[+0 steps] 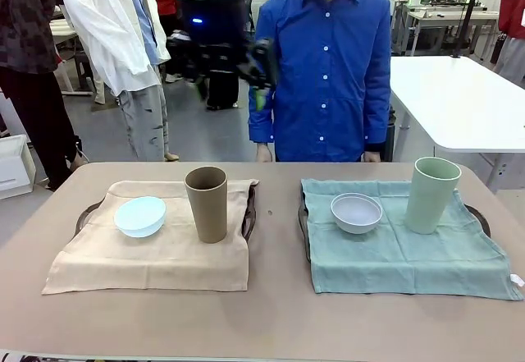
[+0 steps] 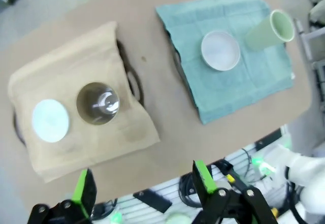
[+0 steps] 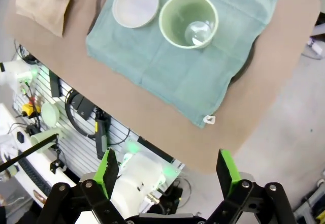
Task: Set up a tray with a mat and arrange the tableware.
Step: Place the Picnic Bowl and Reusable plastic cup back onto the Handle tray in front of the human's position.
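Beige mat [image 1: 156, 243]: pale blue bowl [image 1: 140, 216], brown cup [image 1: 206, 203]. Green mat [image 1: 402, 247]: white bowl [image 1: 356, 213], pale green cup [image 1: 431, 194]. Left gripper [image 2: 144, 186], right gripper [image 3: 167, 168] wide, empty, high above. Layout looks complete; descend only to straighten

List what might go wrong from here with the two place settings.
1. The brown cup and the pale green cup are tall and stand on soft cloth; a nudge might tip them.
2. The beige mat and the green mat overhang their trays, so tugging an edge could drag a bowl along.
3. The blue bowl sits close to the brown cup, leaving little room for a gripper.
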Tool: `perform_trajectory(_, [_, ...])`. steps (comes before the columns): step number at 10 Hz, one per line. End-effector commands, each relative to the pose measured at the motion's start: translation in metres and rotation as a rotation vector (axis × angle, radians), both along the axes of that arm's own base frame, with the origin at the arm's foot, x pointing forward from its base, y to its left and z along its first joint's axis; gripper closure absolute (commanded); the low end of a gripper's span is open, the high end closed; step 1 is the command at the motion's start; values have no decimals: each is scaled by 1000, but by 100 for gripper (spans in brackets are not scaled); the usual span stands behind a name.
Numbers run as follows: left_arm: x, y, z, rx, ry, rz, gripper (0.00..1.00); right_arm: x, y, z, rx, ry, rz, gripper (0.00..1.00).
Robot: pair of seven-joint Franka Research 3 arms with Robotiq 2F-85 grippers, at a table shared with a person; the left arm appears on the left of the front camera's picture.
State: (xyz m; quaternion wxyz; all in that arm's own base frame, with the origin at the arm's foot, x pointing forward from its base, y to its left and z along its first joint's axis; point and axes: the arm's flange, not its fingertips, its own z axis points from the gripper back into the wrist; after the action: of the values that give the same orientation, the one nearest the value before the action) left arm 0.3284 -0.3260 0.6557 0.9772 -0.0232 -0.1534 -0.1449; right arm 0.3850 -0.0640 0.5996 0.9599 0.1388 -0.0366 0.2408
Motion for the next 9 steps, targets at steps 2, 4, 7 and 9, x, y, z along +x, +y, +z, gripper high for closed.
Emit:
perform_trajectory(2, [-29, 76, 5, -101, -25, 46, 0, 3, -23, 1, 75, -16, -31, 0])
perform_trajectory(4, [-45, 123, 17, -185, -67, 109, 0, -4, -33, -6, 98, -12, -54, 0])
perform_trajectory(7, [-64, 206, 33, -316, -92, 237, 0, -9, -36, -18, 134, 10, -65, 0])
perform_trajectory(9, [-63, 189, 45, -285, -88, 232, 0, -10, -30, -20, 140, 24, -64, 0])
